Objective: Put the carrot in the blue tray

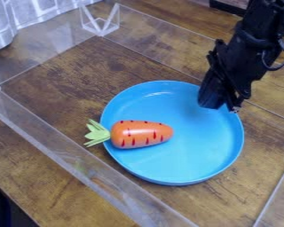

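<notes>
I see a dark wooden plank table [61,97] under even light, a clear acrylic barrier [61,151] along its near edge, and possibly grey cloth [0,27] top left.

Carrots: one, the carrot [139,134], orange with dark stripes and a green leafy top.
Trays: one, the blue tray [209,155], round and shallow.
Robot arms: one, black, entering from the upper right.
Pincers: one, the pincer [218,100], at the arm's lower end.
Worktops: one, the wooden worktop [74,84], in dark planks.
Clear panels: several along the worktop's edges, plus one small clear corner bracket at the top.
</notes>
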Robot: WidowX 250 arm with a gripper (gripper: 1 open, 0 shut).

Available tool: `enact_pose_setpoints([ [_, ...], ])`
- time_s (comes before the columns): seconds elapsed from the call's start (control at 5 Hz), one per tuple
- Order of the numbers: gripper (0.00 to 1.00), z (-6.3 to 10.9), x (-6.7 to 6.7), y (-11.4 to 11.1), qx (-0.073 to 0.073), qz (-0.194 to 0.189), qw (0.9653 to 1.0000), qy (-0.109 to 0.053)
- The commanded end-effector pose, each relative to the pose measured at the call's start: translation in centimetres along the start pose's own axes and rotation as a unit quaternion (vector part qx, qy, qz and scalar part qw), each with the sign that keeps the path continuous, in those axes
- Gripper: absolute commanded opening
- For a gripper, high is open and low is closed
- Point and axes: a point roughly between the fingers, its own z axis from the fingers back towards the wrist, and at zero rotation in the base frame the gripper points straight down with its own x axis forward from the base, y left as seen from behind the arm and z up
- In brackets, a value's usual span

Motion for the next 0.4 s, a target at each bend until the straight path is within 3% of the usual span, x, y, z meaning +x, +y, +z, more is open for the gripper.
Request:
enact_pose_setpoints([
  [0.0,0.0,3.06,-0.45,0.67,0.019,0.011,0.999,-0.04],
  [0.2,0.0,2.81,-0.45,0.67,0.018,0.011,0.999,-0.039],
])
